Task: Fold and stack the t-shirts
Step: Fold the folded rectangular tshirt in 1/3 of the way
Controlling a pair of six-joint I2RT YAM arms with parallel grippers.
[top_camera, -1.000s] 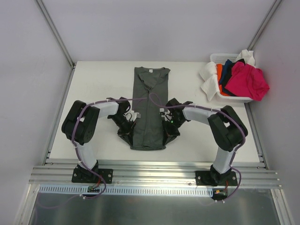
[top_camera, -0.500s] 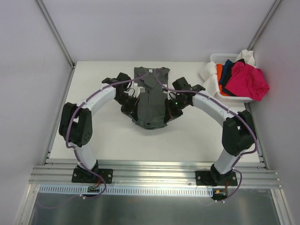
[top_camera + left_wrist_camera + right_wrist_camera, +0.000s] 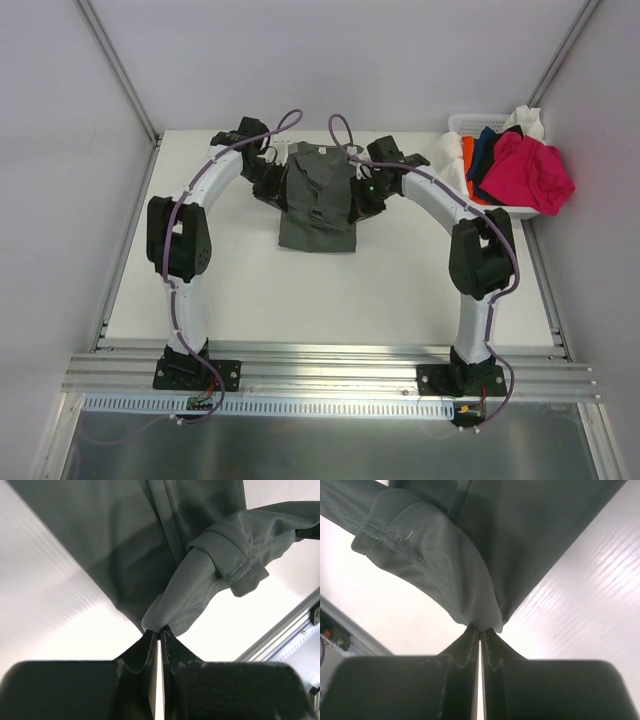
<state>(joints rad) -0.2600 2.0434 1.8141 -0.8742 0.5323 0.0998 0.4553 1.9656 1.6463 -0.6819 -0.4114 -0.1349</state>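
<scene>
A dark charcoal grey t-shirt (image 3: pixel 318 200) lies at the back middle of the table, its near part lifted and doubled over toward the collar. My left gripper (image 3: pixel 272 184) is shut on its left hem corner (image 3: pixel 165 615). My right gripper (image 3: pixel 362 196) is shut on its right hem corner (image 3: pixel 477 610). Both hold the cloth just above the shirt's upper half. Magenta-pink (image 3: pixel 528 172), navy (image 3: pixel 487 150), orange (image 3: pixel 467 152) and white (image 3: pixel 446 172) t-shirts sit piled in the basket at the back right.
A white plastic basket (image 3: pixel 470 122) stands at the back right corner, cloth hanging over its rim. The table's white top (image 3: pixel 220 280) shows in front of the shirt. A metal rail (image 3: pixel 320 362) runs along the near edge. Walls close the left and right sides.
Both grippers have carried the shirt's bottom hem from the near end away toward the collar. The shirt went from a long strip to about half its length, and both arms stretched out.
</scene>
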